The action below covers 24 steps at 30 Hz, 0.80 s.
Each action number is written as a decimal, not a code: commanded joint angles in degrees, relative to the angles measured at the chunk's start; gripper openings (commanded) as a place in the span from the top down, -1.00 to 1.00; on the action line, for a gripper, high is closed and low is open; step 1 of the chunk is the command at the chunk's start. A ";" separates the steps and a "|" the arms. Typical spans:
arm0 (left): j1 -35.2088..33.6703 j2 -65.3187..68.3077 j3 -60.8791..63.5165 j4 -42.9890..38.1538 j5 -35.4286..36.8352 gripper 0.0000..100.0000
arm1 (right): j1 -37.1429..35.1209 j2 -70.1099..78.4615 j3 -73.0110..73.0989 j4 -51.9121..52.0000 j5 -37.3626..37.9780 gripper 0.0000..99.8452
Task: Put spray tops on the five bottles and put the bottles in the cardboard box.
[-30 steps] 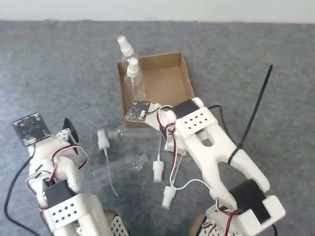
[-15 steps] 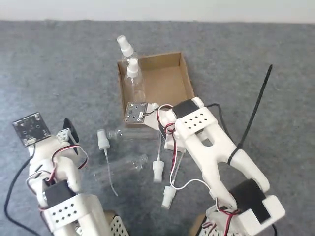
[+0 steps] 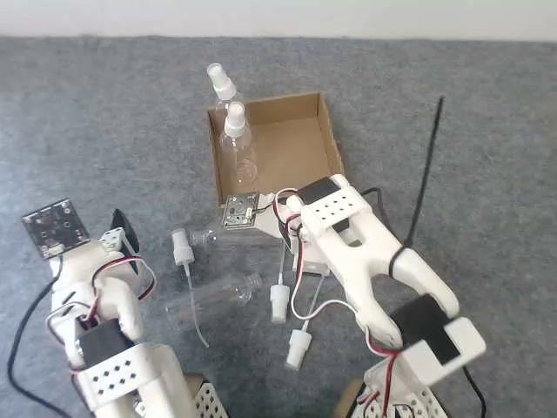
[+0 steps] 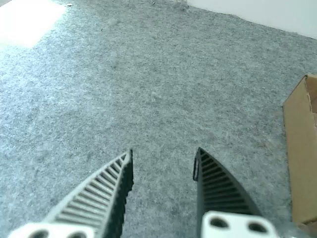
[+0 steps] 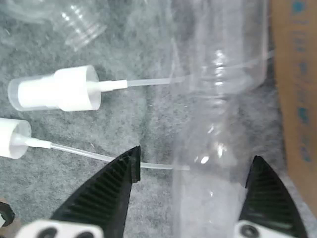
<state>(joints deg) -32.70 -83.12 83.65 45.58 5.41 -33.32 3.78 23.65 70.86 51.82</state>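
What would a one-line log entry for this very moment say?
right gripper: open over lying bottle | left gripper: open above carpet | cardboard box: two capped bottles inside

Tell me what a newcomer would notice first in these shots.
The right gripper hangs open over a clear bottle lying on the grey carpet just in front of the cardboard box. Loose spray tops with long dip tubes lie beside it. Two capped bottles stand upright in the box's left side.
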 commanded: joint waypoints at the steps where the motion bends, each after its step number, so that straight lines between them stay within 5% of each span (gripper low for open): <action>1: -0.18 -0.79 -0.84 -2.02 0.18 0.62 | 2.42 1.71 -5.10 -0.75 0.62 0.41; 11: -0.09 -0.79 -0.84 -2.02 0.09 0.62 | 4.09 6.55 -7.65 -0.84 0.62 0.41; 18: -0.09 -0.79 -0.84 -2.02 0.09 0.62 | 4.00 6.46 -7.65 -0.66 0.62 0.84; 24: -0.09 -0.79 -0.84 -2.02 0.09 0.62 | 4.00 4.70 -7.56 -0.22 0.35 0.87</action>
<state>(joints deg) -32.70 -83.12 83.65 45.58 5.41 -29.89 11.16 19.34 70.51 52.00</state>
